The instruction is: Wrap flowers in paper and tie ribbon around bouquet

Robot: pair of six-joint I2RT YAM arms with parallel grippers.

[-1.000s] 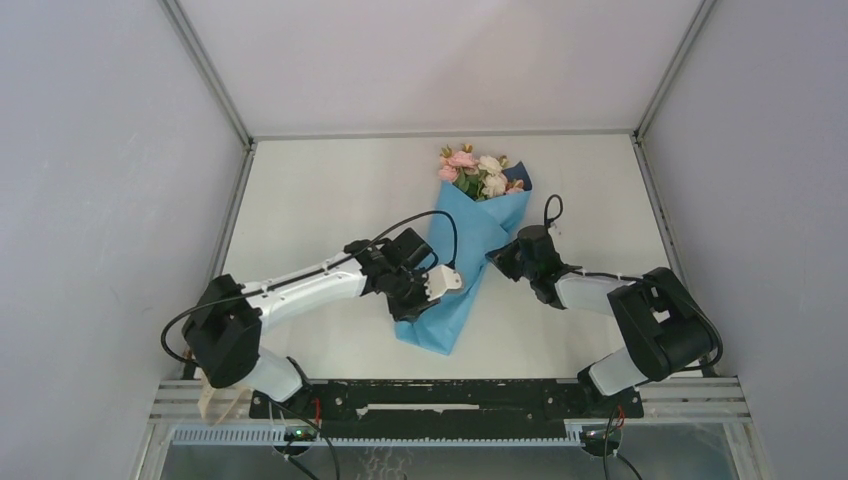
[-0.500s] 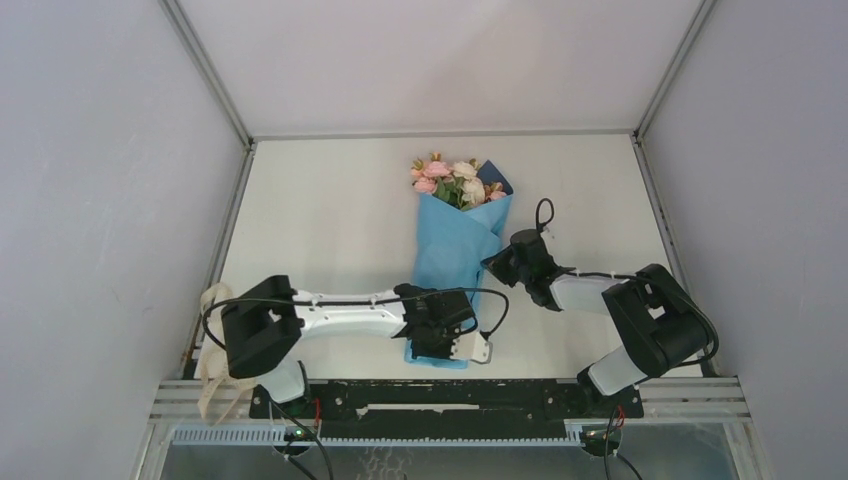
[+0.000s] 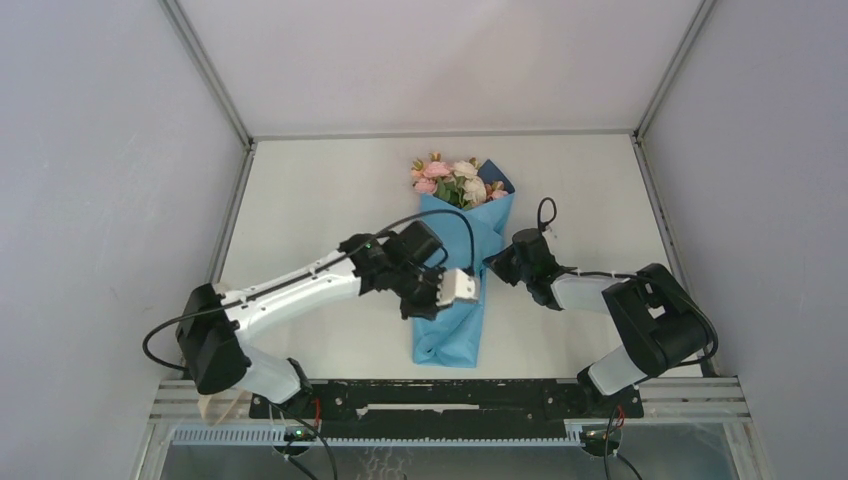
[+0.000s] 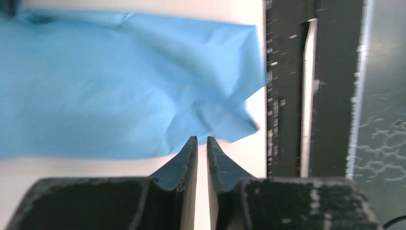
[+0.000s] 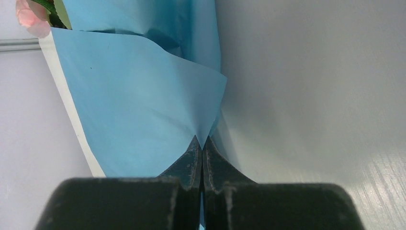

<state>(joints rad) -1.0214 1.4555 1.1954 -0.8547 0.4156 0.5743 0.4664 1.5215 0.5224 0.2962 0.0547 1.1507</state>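
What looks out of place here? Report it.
The ribbon lies at the near left corner of the table, partly hidden by the left arm, not around the bouquet. The near end of the paper is crumpled.

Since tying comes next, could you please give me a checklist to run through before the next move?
1. Right pincer shut on the paper edge: ok.
2. Left pincer free: ok, jaws slightly apart, nothing between them.
3. Flowers showing at the cone's far end: ok.
4. Ribbon around the bouquet: not ok, none on it.
5. Ribbon reachable: cannot tell; only a beige strip shows, mostly hidden behind the left arm.
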